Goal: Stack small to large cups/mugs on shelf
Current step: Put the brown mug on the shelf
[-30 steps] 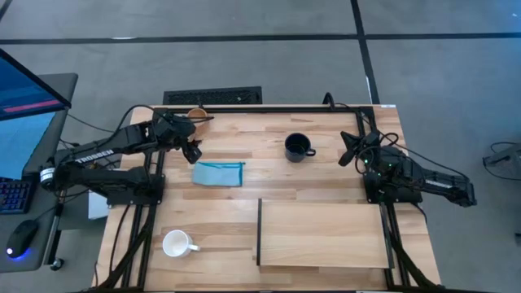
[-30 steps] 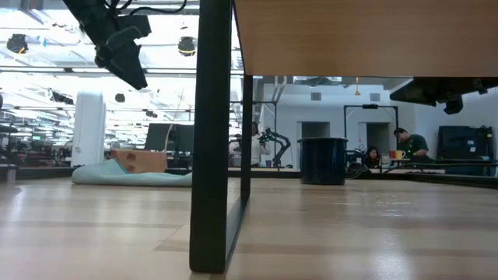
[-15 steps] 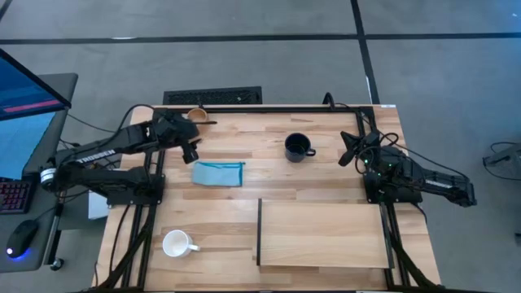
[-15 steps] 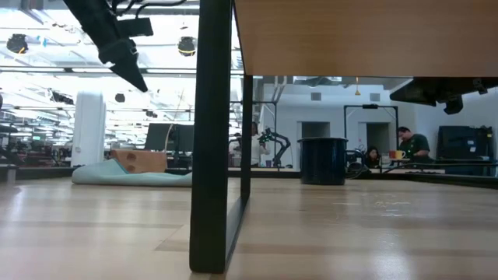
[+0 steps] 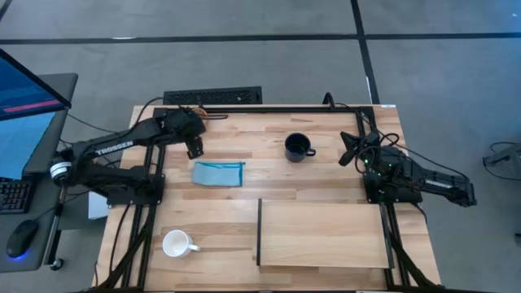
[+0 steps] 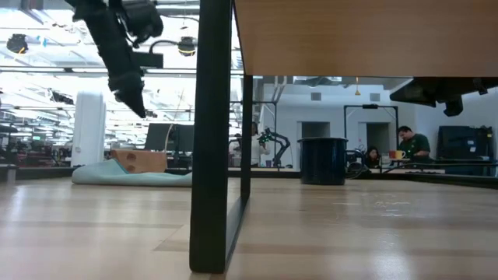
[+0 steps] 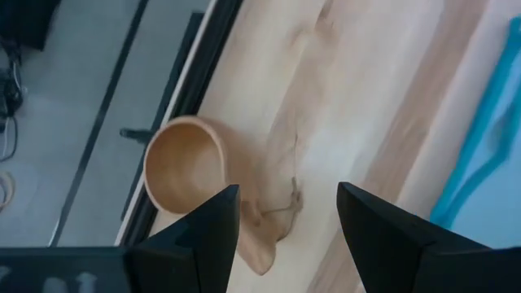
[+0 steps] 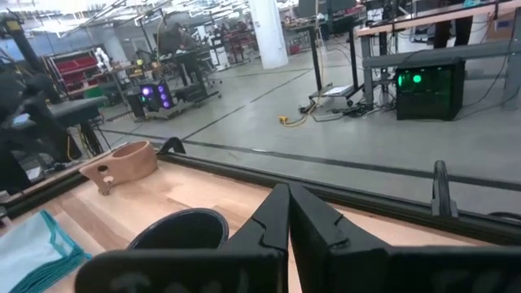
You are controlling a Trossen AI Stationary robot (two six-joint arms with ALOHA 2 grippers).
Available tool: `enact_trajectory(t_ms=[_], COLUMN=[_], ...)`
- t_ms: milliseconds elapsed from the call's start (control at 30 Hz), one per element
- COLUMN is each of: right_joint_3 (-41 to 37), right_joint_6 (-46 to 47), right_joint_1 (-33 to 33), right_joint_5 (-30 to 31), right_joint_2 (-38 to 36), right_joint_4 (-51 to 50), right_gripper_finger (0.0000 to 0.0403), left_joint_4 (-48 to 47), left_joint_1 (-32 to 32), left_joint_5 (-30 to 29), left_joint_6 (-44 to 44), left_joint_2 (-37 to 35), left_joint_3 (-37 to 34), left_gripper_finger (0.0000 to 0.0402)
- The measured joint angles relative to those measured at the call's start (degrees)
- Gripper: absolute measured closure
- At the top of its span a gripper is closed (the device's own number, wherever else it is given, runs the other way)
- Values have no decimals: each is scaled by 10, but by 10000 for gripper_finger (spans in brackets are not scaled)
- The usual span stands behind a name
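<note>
The white mug (image 5: pixel 176 243) sits on the table's near left corner beside the bare shelf (image 5: pixel 324 233); nothing is stacked yet. Farther back lie the blue cloth (image 5: pixel 219 173) and the black mug (image 5: pixel 298 147), with the right gripper (image 5: pixel 350 150) parked narrow and empty nearby. At the far edge, the left gripper (image 5: pixel 194 149), jaws half open, has swung over the tan wooden cup (image 7: pixel 189 177) within the last second, apparently lining up the first pick.

Right claw (image 8: pixel 286 213) closed; black mug (image 8: pixel 177 229), wooden cup (image 8: pixel 124 163) beyond
</note>
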Motion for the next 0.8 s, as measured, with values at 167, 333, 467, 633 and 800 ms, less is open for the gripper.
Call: enact_trajectory(t_ms=[167, 333, 467, 633, 800], right_joint_3=[0, 0, 0, 0, 0], right_joint_6=[0, -3, -3, -3, -4], right_joint_1=[0, 0, 0, 0, 0], right_joint_5=[0, 0, 0, 0, 1], right_joint_2=[0, 0, 0, 0, 0], right_joint_4=[0, 0, 0, 0, 0], right_gripper_finger=[370, 370, 370, 370, 370], left_joint_4=[0, 36, 105, 150, 152], left_joint_1=[31, 57, 78, 99, 114], left_joint_5=[0, 0, -3, 16, 36], left_joint_6=[12, 50, 81, 87, 91], left_joint_2=[42, 69, 88, 112, 147], left_joint_3=[0, 0, 0, 3, 28], left_gripper_finger=[203, 203, 203, 203, 203])
